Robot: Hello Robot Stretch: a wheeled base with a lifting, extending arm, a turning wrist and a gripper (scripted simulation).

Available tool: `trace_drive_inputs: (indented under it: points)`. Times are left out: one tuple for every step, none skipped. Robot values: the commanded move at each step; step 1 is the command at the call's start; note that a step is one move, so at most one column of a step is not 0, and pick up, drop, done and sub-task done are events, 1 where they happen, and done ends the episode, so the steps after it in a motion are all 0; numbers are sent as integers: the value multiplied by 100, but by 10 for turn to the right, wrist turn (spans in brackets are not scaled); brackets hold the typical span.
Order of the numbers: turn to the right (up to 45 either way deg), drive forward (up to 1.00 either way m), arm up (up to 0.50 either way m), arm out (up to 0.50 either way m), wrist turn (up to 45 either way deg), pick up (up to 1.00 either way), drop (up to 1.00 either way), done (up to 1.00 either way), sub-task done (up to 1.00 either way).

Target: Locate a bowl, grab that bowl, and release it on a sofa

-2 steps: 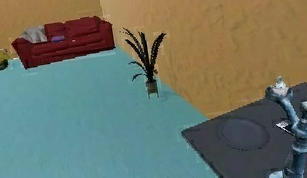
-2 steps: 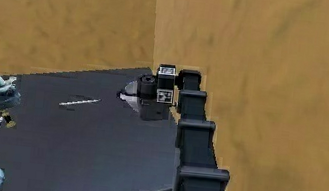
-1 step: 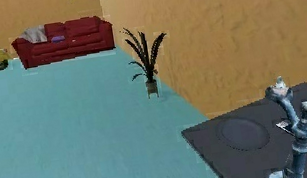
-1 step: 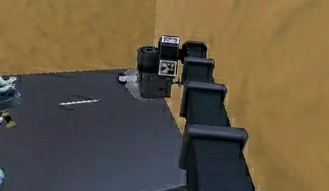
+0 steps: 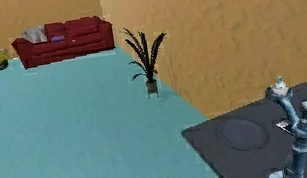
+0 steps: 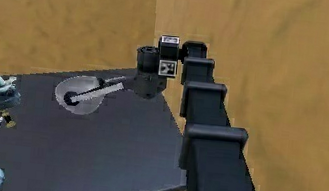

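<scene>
Grey bowl (image 6: pixel 77 103) lies at the gripper (image 6: pixel 113 84) — held or not, unclear

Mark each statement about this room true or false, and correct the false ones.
1. The sofa is red. True.
2. The potted plant stands on the dark table. False: the plant stands on the floor, by the wall.
3. A grey bowl lies on the table. True.
4. The sofa stands right next to the table. False: it is at the far side of the room, across the teal floor.
5. The gripper shows against bare floor. False: its far end shows at the bowl on the table.
</scene>
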Motion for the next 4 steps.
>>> trace_drive_inputs:
  points:
    - [0, 0, 0, 0, -450, 0, 0, 0, 0]
    - [0, 0, 0, 0, -240, 0, 0, 0, 0]
    - [0, 0, 0, -24, 0, 0, 0, 0, 0]
    - [-450, 0, 0, 0, 0, 0, 0, 0, 0]
